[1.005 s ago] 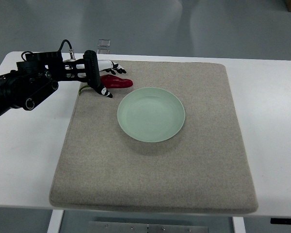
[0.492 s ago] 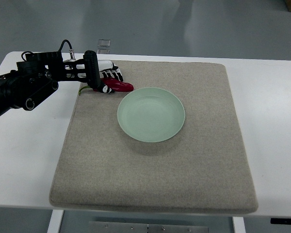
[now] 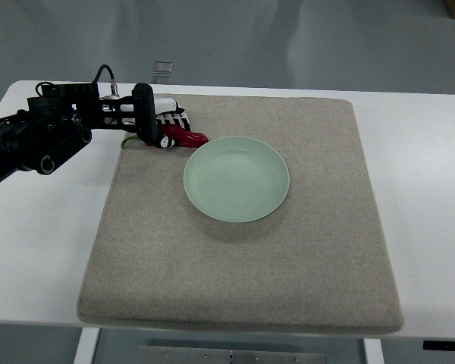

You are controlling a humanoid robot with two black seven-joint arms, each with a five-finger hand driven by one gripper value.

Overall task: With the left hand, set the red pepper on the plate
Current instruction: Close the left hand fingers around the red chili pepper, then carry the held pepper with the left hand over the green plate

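— Where's the pepper got to?

— The small glossy red pepper is at the far left of the grey felt mat, just beside the rim of the pale green round plate, not on it. The robot's black-and-white left hand has its fingers curled round the stem end; only the red tip pokes out towards the plate.

— Will it hold?

— I'd guess so. It looks light and fairly firm, but that waxy skin is slippery and the body tapers, so a pinch near the tip could squirt it out. The thicker shoulder by the green stalk seems the sensible place, and that's about where the fingers are wrapped. Whether it's lifted clear of the mat, I can't tell.

— And the right arm?

— Nowhere to be seen.
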